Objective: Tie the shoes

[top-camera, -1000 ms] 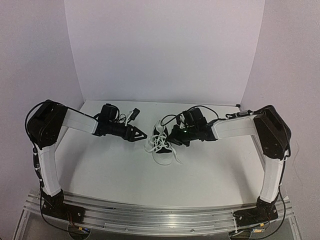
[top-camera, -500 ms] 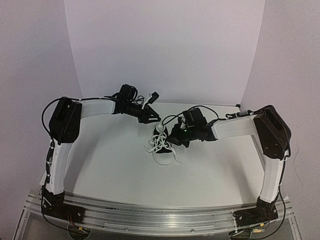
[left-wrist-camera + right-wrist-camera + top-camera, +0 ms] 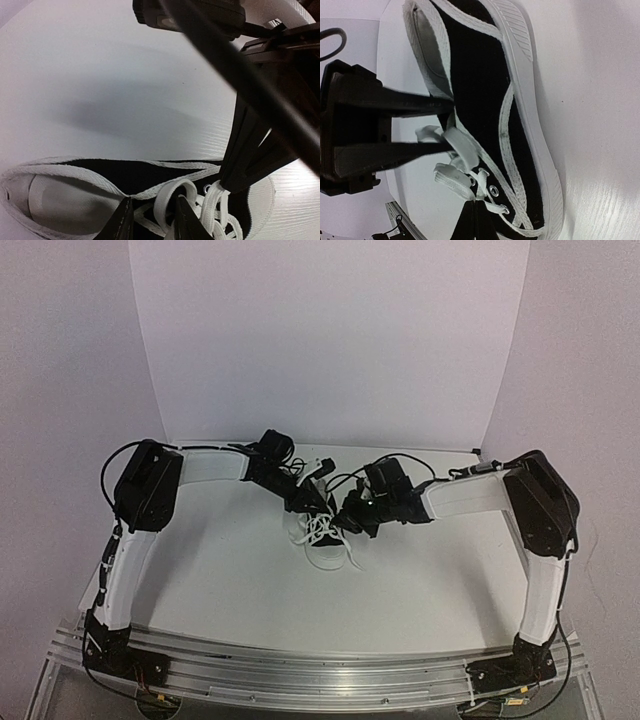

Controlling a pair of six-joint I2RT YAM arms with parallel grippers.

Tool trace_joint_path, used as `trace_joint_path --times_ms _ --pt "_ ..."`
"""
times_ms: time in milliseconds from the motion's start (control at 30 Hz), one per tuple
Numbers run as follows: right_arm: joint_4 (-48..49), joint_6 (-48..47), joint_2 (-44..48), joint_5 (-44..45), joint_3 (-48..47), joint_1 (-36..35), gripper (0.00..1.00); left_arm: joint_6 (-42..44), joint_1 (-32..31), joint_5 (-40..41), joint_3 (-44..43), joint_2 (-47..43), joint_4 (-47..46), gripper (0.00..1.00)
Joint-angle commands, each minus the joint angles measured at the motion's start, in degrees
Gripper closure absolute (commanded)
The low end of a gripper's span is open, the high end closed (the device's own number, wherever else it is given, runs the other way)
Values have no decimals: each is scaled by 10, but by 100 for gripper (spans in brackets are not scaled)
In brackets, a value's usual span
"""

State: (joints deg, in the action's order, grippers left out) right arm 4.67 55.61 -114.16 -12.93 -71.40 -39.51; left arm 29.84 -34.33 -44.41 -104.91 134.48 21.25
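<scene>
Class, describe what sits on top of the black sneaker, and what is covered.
White laces cross the top of the sneaker; the left gripper straddles one loop, the right gripper pinches another strand. Whatever lies beneath the grippers is hidden.

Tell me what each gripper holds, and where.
Right gripper pinches a white lace beside an eyelet of the sneaker. Left gripper straddles a lace loop, jaws apart.

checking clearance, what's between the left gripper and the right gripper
Only the sneaker's white laces, near the top eyelets; the right wrist view shows it best.
</scene>
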Motion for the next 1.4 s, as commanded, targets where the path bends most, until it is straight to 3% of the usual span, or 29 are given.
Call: trace_joint_path --times_ms 0,100,600,867,1367 --pt "6 2 -18 -3 -26 -1 100 29 2 15 -28 6 24 93" --pt "6 4 -23 -4 -35 -1 100 21 2 4 -26 -4 26 100" --pt "-4 44 -49 -4 -78 -2 100 -21 2 2 31 -94 25 100" --pt "2 45 -85 11 -122 -3 100 -15 -4 -12 51 -103 40 100" --pt "76 70 -73 53 -98 5 100 -34 -3 -31 58 -99 45 100"
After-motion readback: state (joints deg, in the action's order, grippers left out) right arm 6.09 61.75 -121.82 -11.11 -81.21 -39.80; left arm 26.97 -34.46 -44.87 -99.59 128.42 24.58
